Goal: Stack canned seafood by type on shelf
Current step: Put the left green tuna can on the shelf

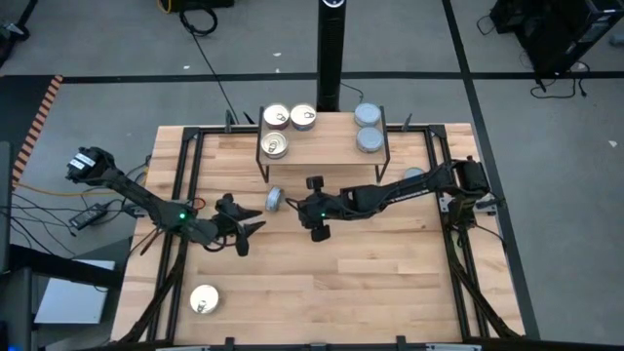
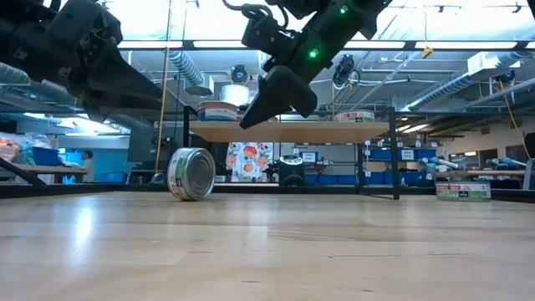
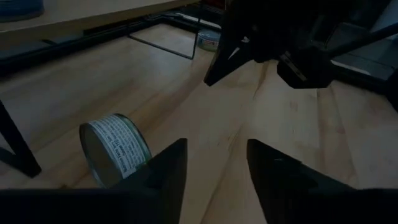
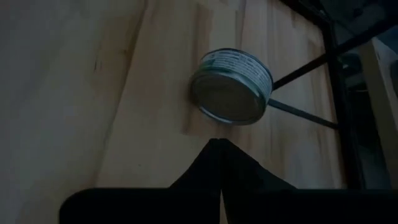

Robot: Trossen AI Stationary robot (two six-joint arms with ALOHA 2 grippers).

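The shelf [image 1: 322, 148] stands at the table's far middle. On it lie three gold-lidded tins [image 1: 276, 117] on the left and two blue-grey-lidded tins [image 1: 369, 127] on the right. One more tin [image 1: 275, 199] [image 2: 191, 174] stands on its rim on the table in front of the shelf. My left gripper [image 1: 253, 237] is open just near-left of this tin, which shows beside one finger [image 3: 115, 149]. My right gripper [image 1: 295, 203] is shut, raised above the table [image 2: 251, 121] just right of the tin [image 4: 231, 86], its tip pointing at it without touching.
A gold-lidded tin [image 1: 204, 299] lies flat near the table's near left corner. Another tin [image 1: 413, 175] lies by the shelf's right legs, partly under my right arm. A black post [image 1: 331, 58] rises behind the shelf. Black frame rails [image 1: 180, 195] run along the table's sides.
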